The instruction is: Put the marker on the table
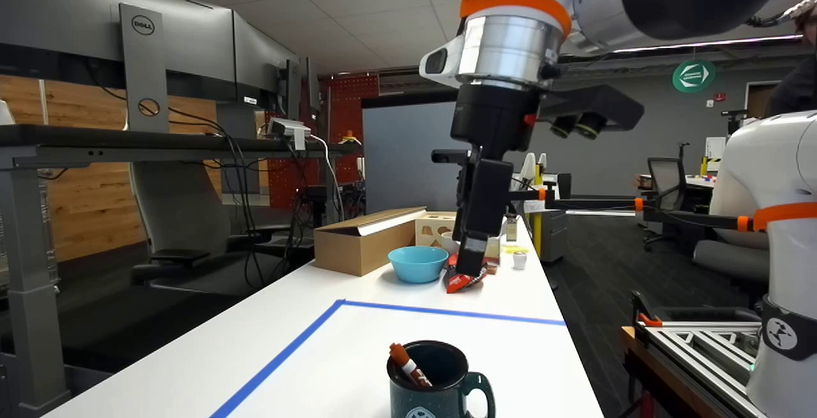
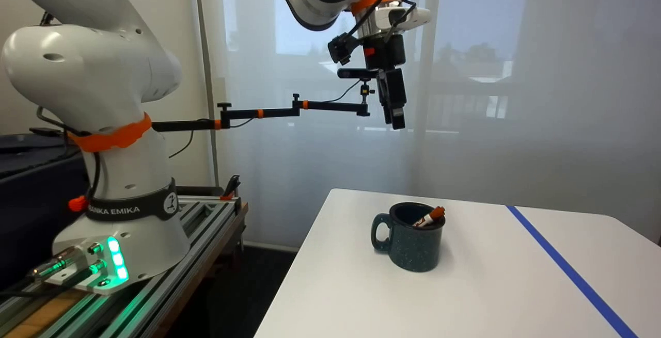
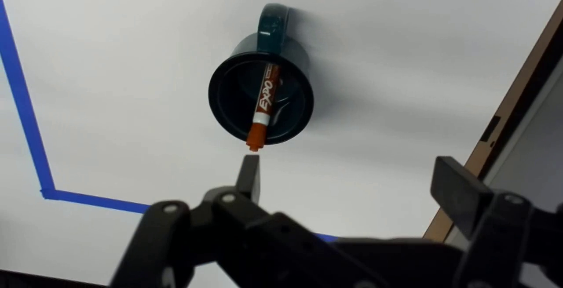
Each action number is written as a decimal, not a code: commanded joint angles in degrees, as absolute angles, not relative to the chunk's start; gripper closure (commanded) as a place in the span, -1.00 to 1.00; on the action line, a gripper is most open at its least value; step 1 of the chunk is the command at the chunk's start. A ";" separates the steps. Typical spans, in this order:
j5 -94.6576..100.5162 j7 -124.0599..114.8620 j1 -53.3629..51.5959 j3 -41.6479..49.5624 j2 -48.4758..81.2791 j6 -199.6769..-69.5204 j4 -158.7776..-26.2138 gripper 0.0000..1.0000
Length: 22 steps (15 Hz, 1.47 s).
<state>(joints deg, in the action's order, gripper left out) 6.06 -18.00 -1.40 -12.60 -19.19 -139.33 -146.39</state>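
My spread gripper [image 3: 349, 178], if lowered off-centre over the Expo marker [image 3: 266, 92], could snag and tip the speckled mug [image 2: 414, 249] toward my edge of the desk [image 2: 356, 296].

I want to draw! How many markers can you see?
1: the marker leans inside the dark green mug. Others may be hidden, perhaps behind the cardboard box.

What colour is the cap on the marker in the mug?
The cap is brownish orange, showing best in the wrist view.
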 commanded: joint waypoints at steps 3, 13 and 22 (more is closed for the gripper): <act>13.08 -22.42 1.97 -11.94 -15.21 -147.22 -147.55 -1.00; 19.45 -27.16 4.36 -9.44 -7.59 -155.69 -148.32 -0.91; 20.03 -27.86 3.30 -8.00 -3.60 -158.08 -147.79 0.01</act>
